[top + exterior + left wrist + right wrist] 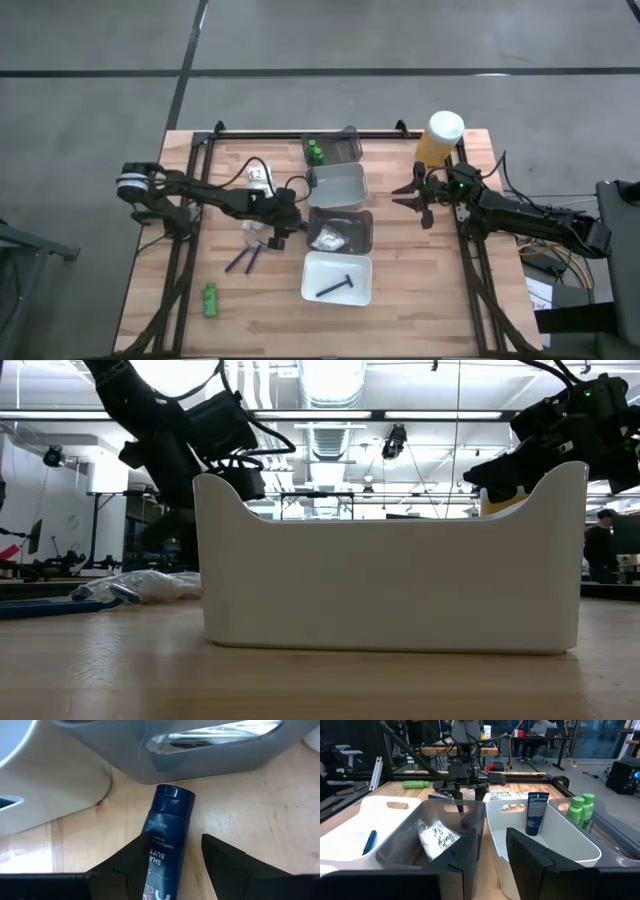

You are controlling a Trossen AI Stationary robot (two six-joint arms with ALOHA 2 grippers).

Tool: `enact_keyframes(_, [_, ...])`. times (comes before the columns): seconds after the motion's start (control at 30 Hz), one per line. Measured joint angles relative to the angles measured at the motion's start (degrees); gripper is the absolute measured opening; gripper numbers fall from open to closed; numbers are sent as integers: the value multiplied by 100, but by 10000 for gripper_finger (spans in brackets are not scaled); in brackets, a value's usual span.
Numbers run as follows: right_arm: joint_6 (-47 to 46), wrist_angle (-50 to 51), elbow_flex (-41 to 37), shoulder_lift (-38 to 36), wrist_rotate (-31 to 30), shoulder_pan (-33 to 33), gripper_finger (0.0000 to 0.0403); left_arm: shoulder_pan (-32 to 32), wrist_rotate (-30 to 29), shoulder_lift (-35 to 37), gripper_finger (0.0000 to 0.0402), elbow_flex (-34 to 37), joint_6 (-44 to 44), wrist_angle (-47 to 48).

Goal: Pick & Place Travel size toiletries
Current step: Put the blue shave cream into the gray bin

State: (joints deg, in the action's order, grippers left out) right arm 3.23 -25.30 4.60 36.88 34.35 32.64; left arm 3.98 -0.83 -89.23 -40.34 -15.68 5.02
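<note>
1. White tray (390, 560) nearest, a dark razor (335, 287) inside.
2. Left claw (172, 857) beside the grey tray (340, 232), fingers apart astride a dark blue tube (167, 832) flat on the counter (420, 300).
3. Right claw (412, 198) right of grey tray, above counter, slightly parted, holding nothing.

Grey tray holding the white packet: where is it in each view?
High: the grey tray sits mid-table.
Low: not in view; the white tray blocks it.
Left wrist: its wall runs along the top.
Right wrist: lower left of centre.
Shared landmark: the white packet inside it.
</note>
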Motion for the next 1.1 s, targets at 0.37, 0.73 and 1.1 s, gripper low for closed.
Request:
enact_keyframes(0.37, [-53,116,-2,2,2,1,70,206,142,-286,182,18,-262,-116])
enact_keyframes(0.73, [-148,113,-2,2,6,4,38,206,185,-247,81,18,-214,-129])
enact_keyframes(1.1, [-557,135,29,2,-1,0,50,206,176,224,50,40,-25,312])
